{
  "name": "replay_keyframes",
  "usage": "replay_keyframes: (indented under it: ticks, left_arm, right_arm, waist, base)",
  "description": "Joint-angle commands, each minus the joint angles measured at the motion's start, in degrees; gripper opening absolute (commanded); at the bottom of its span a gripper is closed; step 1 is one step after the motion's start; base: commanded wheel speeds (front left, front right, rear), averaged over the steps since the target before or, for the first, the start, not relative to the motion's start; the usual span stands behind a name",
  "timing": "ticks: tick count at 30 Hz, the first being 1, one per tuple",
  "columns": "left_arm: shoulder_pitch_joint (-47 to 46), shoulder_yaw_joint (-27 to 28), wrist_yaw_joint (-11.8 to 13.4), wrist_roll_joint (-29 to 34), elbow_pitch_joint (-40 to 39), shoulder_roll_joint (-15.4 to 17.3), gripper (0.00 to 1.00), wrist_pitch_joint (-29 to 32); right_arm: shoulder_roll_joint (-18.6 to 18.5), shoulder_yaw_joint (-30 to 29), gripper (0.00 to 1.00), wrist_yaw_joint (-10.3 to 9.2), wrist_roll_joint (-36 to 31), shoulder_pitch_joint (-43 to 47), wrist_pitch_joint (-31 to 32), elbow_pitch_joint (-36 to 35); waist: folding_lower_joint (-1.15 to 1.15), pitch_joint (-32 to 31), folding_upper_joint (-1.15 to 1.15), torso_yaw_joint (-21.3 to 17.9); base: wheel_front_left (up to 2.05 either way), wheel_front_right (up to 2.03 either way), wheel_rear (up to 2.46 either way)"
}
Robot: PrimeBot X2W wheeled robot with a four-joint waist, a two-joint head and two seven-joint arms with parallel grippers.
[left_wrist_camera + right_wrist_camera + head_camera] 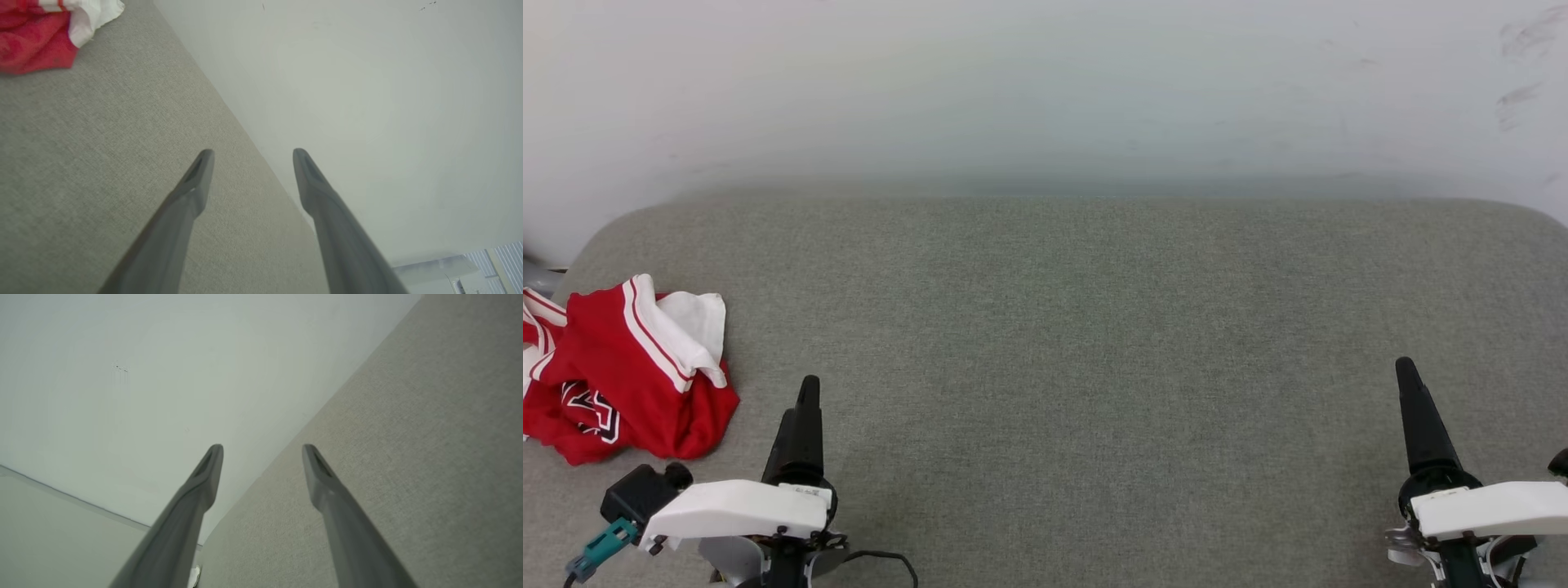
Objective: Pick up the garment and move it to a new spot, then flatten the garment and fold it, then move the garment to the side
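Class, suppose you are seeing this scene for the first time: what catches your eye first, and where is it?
The crumpled red-and-white garment, bunched at the far left of the grey cushioned surface. Then the open left gripper just beside it and the open right gripper far across, both empty.

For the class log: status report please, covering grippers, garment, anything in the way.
Left gripper open, holding nothing. Right gripper likewise. Garment crumpled, far left of grey cushion. Nothing blocking it.
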Motion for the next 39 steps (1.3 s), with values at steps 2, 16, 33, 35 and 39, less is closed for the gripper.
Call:
replay_keyframes:
  ticks: [2, 16, 33, 35, 39]
  left_arm:
    - [-0.54, -0.59, 0.9, 3.69, -1.55, 0.13, 1.0, -0.81]
    - [0.25, -3.2, 4.18, 19.39, -2.57, 0.32, 1.0, -3.55]
    - [0.71, -6.88, 7.44, 32.64, -3.08, 1.92, 1.0, -6.56]
    - [0.78, -7.29, 7.62, 33.84, -3.09, 2.08, 1.0, -6.82]
    - [0.82, -8.14, 8.07, 36.3, -3.22, 2.44, 1.0, -7.43]
  right_arm:
    - [-0.04, 0.28, 1.0, 0.0, -3.79, -0.2, -0.89, -1.7]
    - [-0.03, 1.45, 1.0, -0.01, -18.42, 0.78, -3.61, -3.63]
    - [-0.01, 2.52, 1.0, -0.01, -32.24, 1.85, -6.62, -3.76]
    - [-0.01, 2.58, 1.0, -0.01, -33.69, 2.02, -6.96, -3.65]
    - [-0.01, 2.69, 1.0, -0.01, -36.28, 2.21, -7.56, -3.72]
  waist:
    - [0.0, -0.04, 0.0, 0.04]
    - [0.0, -0.15, 0.0, 0.23]
    - [0.0, -0.32, 0.0, 0.55]
    - [0.0, -0.34, 0.0, 0.6]
    - [0.0, -0.33, 0.0, 0.69]
  base:
    - [0.0, 0.0, 0.0]
    - [0.0, 0.0, 0.0]
    - [0.0, 0.0, 0.0]
    - [0.0, 0.0, 0.0]
    - [0.0, 0.0, 0.0]
